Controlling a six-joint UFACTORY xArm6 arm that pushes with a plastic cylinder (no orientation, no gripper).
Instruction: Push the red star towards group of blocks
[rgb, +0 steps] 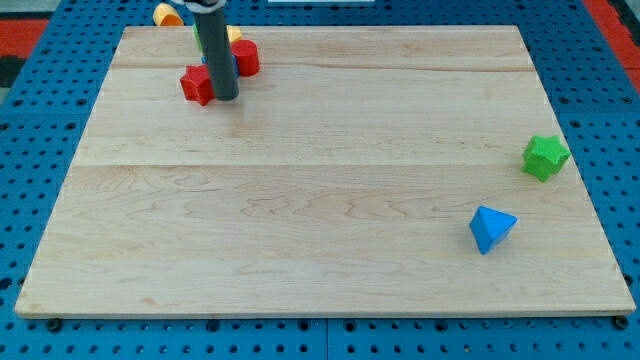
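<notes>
The red star (197, 84) lies near the board's top left. My tip (225, 97) stands right against its right side, touching or nearly so. Just above and right of the rod is a second red block (246, 57). A yellow block (234, 35) and a green block (197, 36) peek out behind the rod, partly hidden by it. An orange block (167, 15) sits at the board's top edge. These form a cluster at the top left.
A green star (545, 156) lies near the board's right edge. A blue block, a triangle-like shape (490, 228), lies below and left of it. The wooden board (320, 250) rests on a blue perforated table.
</notes>
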